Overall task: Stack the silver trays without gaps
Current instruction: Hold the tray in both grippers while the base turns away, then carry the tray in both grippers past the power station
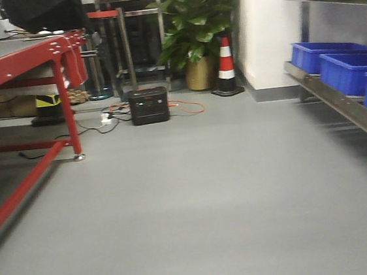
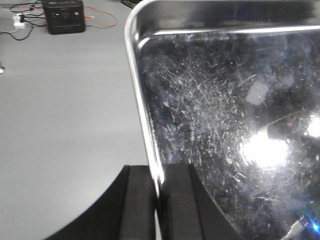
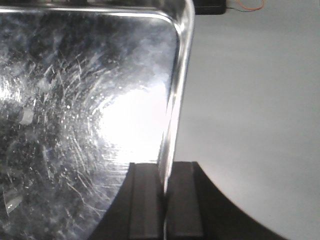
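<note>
Silver tray (image 2: pixel 225 125) hangs above the grey floor (image 2: pixel 65 125), carried between my arms: left gripper (image 2: pixel 157 200) pinches its left rim, right gripper (image 3: pixel 165 200) pinches its right rim. If either thin-edge grip slips, it could tilt and drop.
</note>
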Tool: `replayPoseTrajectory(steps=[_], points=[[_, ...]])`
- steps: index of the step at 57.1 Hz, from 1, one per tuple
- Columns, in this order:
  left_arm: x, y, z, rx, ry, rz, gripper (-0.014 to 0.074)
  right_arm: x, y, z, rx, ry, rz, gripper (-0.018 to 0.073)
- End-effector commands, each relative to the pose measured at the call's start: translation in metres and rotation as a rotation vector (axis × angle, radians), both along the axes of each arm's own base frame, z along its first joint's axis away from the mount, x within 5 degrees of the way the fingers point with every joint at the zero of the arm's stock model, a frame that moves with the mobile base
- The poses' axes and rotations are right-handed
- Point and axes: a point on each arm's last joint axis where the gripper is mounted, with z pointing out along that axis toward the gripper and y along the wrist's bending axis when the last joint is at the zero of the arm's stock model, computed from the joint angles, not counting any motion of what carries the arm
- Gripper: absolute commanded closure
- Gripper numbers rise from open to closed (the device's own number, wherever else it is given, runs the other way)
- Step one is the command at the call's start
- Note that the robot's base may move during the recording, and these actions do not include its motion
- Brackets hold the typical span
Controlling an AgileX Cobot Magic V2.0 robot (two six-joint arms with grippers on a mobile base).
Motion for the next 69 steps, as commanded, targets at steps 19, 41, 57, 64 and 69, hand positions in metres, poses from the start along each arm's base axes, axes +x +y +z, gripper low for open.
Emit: replayPoseTrajectory(steps=[19, 41, 57, 64, 69], points=[[-0.0046, 0.0028, 0.0106, 0.002, -0.057, -0.008, 0.0606, -0.0025, -0.0039, 0.0117, -0.024, -0.072, -0.004, 0.0638], [-0.0046, 0.0028, 0.0106, 0.002, -0.057, -0.008, 0.0606, -0.0025, -0.0039, 0.0117, -0.024, -0.072, -0.004, 0.0638], [-0.0046, 0.0028, 0.0106, 0.002, -0.057, -0.008, 0.0606, -0.0025, -0.0039, 0.0117, -0.024, -0.072, -0.004, 0.0638], [-0.0046, 0.0028, 0.0106, 0.002, -0.057, -0.008, 0.0606, -0.0024, -0.0038, 0.0119, -0.023, -0.074, -0.004, 0.0638], [-0.0046, 0.0028, 0.0106, 0.002, -0.057, -0.008, 0.0606, -0.0022, -0.0038, 0.0123, -0.022, -0.079, -0.004, 0.0638]])
